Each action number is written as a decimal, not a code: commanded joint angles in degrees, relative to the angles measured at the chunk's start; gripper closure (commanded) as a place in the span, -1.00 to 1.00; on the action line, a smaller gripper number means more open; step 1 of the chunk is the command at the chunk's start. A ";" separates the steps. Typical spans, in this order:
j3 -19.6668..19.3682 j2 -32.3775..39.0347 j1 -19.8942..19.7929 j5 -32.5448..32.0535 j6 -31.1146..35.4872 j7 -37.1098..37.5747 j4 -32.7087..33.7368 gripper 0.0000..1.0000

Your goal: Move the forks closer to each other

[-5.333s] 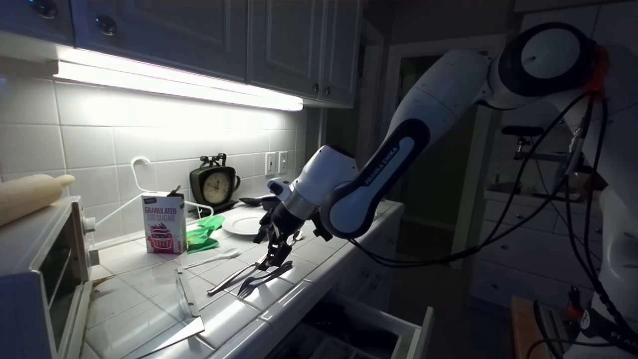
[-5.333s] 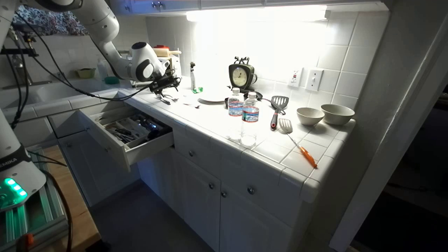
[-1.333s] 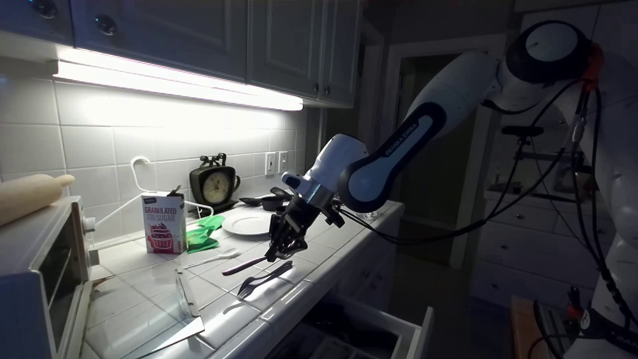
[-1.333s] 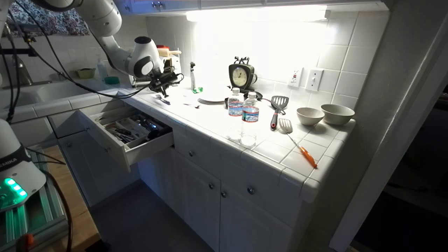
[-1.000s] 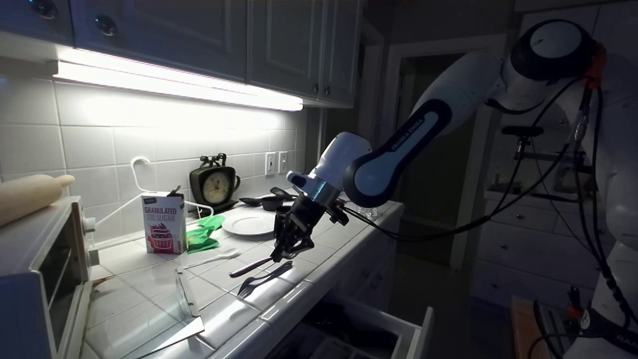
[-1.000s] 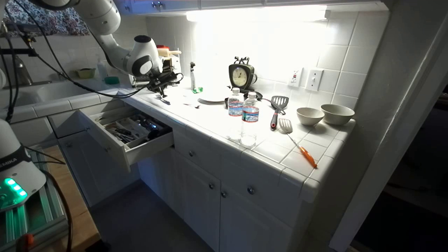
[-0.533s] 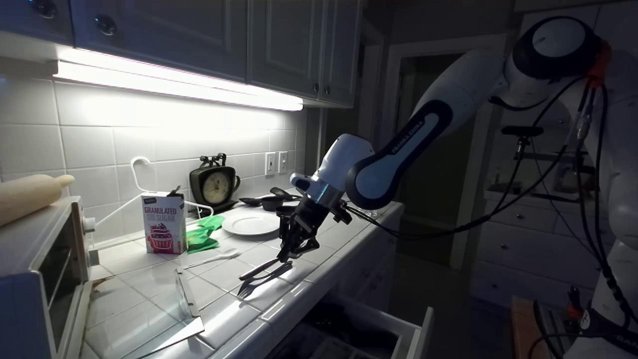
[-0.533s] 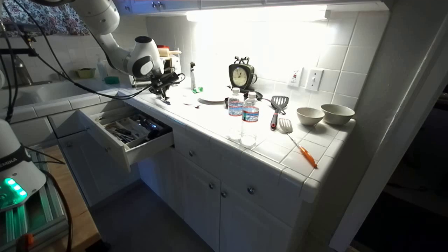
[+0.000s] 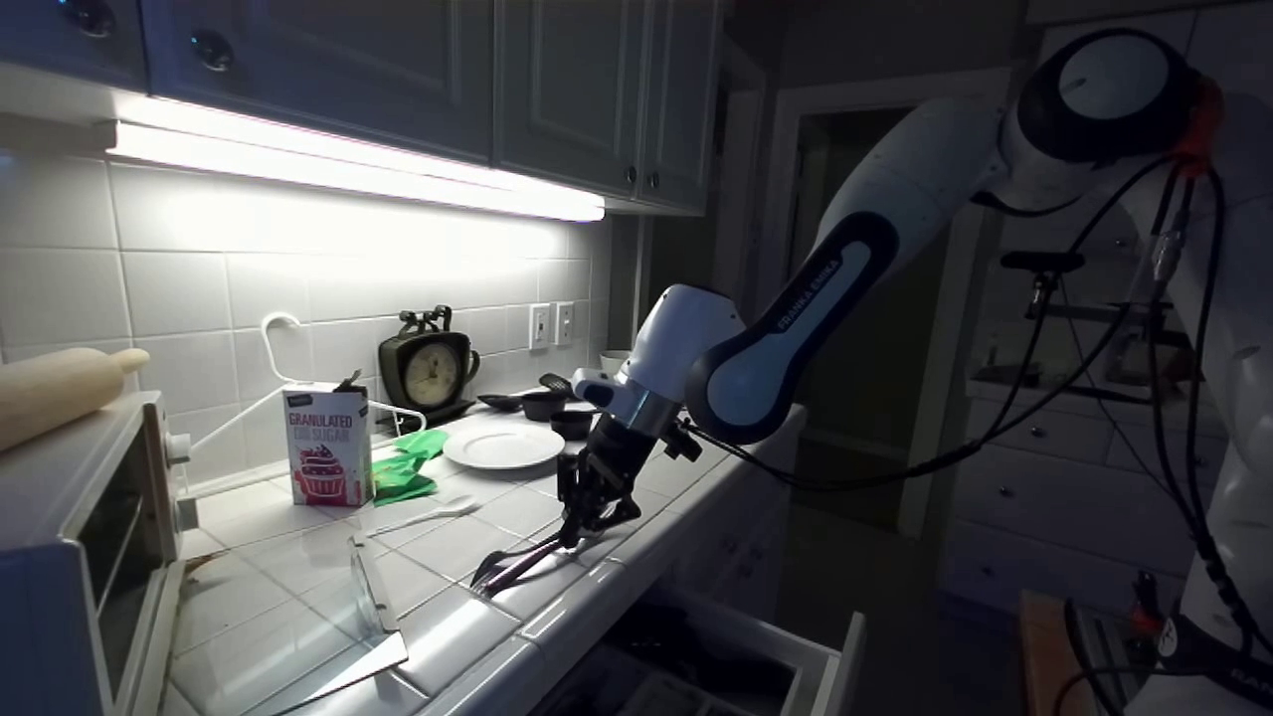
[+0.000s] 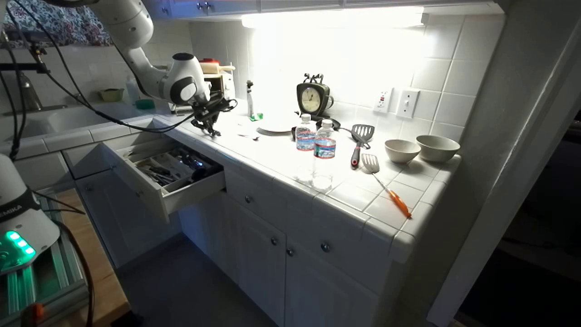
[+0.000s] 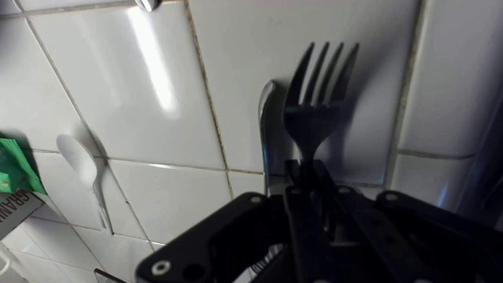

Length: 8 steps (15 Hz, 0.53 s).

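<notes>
In the wrist view a silver fork (image 11: 312,116) points its tines away from me, its neck pinched between the fingertips of my gripper (image 11: 305,167). Just to its left on the tiles runs a second slim metal utensil (image 11: 263,110) with a rounded end, probably the other fork; the rest of it is hidden behind the gripper. In an exterior view the gripper (image 9: 572,540) is low over the counter and the forks (image 9: 522,569) overlap closely in that picture; whether they touch I cannot tell. The other exterior view shows the gripper (image 10: 212,131) near the counter's front edge.
On the wall side lie a white spoon (image 9: 438,514), a green wrapper (image 9: 403,477), a sugar box (image 9: 328,447) and a white plate (image 9: 502,447). A pulled-out drawer (image 10: 195,194) juts below the counter. Water bottles (image 10: 324,149) stand farther along.
My gripper has lifted the held fork off the counter, shifted it toward the counter's front edge, then lowered it beside the lying one. The gap between the two has shrunk.
</notes>
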 commanded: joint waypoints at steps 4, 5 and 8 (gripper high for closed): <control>-6.73 -1.31 7.28 0.78 -1.58 0.59 1.52 0.95; -7.81 -1.31 8.36 0.63 -1.20 1.09 1.62 0.92; -10.16 -1.15 10.68 0.31 -1.04 1.92 2.35 0.17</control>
